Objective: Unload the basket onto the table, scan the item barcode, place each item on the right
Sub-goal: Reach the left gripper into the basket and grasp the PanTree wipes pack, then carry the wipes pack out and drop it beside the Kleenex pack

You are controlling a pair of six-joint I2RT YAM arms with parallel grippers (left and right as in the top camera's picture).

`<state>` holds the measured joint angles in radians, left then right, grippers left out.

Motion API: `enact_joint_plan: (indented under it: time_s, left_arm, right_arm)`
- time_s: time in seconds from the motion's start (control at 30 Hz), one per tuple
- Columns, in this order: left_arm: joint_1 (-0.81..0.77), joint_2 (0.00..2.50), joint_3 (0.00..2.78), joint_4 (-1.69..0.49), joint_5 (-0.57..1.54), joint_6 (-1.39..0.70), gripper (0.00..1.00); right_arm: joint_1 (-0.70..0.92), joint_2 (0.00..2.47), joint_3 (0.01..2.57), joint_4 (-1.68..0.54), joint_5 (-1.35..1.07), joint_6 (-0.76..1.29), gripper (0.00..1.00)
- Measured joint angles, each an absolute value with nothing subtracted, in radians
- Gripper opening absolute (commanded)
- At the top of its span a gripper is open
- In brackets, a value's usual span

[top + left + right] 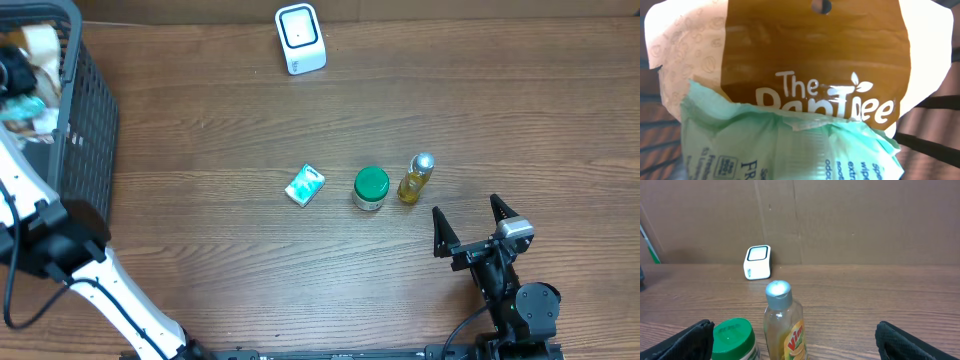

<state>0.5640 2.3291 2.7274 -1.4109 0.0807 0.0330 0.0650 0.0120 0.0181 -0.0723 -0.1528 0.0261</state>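
My left arm reaches into the dark grey plastic basket (92,110) at the far left. In the left wrist view a mint-green wipes packet (780,147) fills the lower frame, right where the jaws are, and hides my fingers. Behind it lies a brown and white snack bag (815,60). The white barcode scanner (300,40) stands at the table's back, also seen in the right wrist view (758,262). My right gripper (478,228) hovers still at the front right, open and empty, pointing at a yellow Vim bottle (784,325).
Three items stand in a row mid-table: a small teal packet (305,185), a green-lidded jar (370,187) and the bottle (416,178). The basket holds several more packets. A cardboard wall closes the table's far side.
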Motion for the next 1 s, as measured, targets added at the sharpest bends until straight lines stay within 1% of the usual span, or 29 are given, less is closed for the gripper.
enact_joint_plan:
  time_s: [0.27, 0.37, 0.47, 0.5, 0.6, 0.8, 1.0]
  left_arm:
    - [0.564, 1.982, 2.774, -1.416, 0.011, -0.139, 0.10]
    - [0.564, 1.858, 2.786, -1.444, 0.058, -0.167, 0.10]
    - [0.553, 1.762, 2.801, -1.530, 0.129, -0.185, 0.06]
    - [0.531, 1.729, 2.803, -1.607, 0.158, -0.185, 0.04]
    - [0.444, 1.713, 2.791, -1.694, 0.187, -0.176, 0.04]
    - [0.199, 1.750, 2.621, -1.691, 0.182, -0.163, 0.04]
    - [-0.018, 1.836, 2.353, -1.679, 0.073, -0.163, 0.04]
  right_arm:
    - [0.065, 0.012, 0.018, -0.072, -0.153, 0.026, 1.00]
    - [0.065, 0.012, 0.018, -0.072, -0.153, 0.026, 1.00]
    - [0.065, 0.012, 0.018, -0.072, -0.153, 0.026, 1.00]
    - [0.065, 0.012, 0.018, -0.072, -0.153, 0.026, 1.00]
    - [0.065, 0.012, 0.018, -0.072, -0.153, 0.026, 1.00]
    - [0.065, 0.012, 0.018, -0.072, -0.153, 0.027, 1.00]
    - [0.065, 0.012, 0.018, -0.072, -0.153, 0.026, 1.00]
